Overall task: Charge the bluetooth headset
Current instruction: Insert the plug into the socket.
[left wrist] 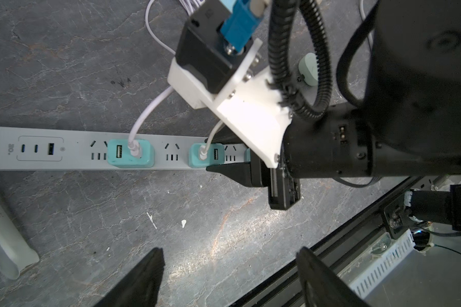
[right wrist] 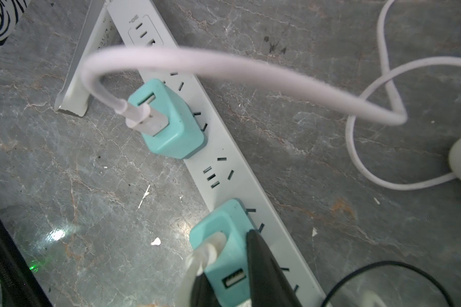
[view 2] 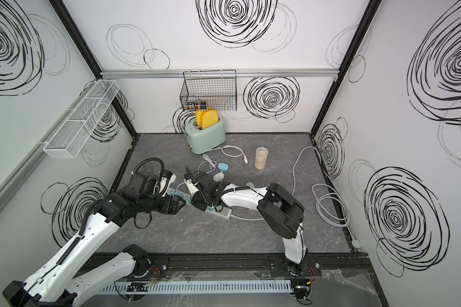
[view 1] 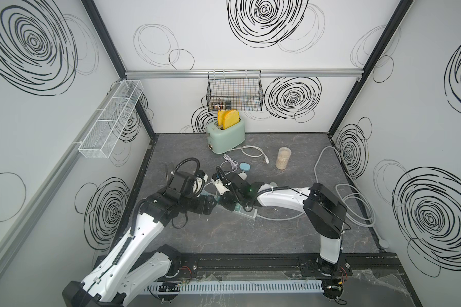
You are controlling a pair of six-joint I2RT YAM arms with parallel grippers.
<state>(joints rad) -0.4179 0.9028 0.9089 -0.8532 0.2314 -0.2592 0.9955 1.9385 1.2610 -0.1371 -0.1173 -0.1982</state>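
- In both top views, found small jars point(view 1: 220, 104) in the black wire basket point(view 1: 250, 87), yellow slices point(view 1: 229, 119) upright in the mint toaster point(view 1: 229, 139), grains point(view 1: 282, 162) in the clear jar point(view 1: 284, 150).
- Spotted the light-blue headset case point(view 2: 223, 167) on the table point(view 2: 224, 234) behind the power strip point(view 2: 222, 212); saw left arm point(view 2: 96, 228) and right arm point(view 2: 240, 200) stretched low over it.
- In the left wrist view, saw the left gripper point(left wrist: 230, 273) spread wide beside the strip, grasping nothing.
- In the right wrist view, saw the right gripper point(right wrist: 224, 257) clamped on a teal USB adapter point(right wrist: 221, 215) on the strip, white cable point(right wrist: 197, 260) in its port.
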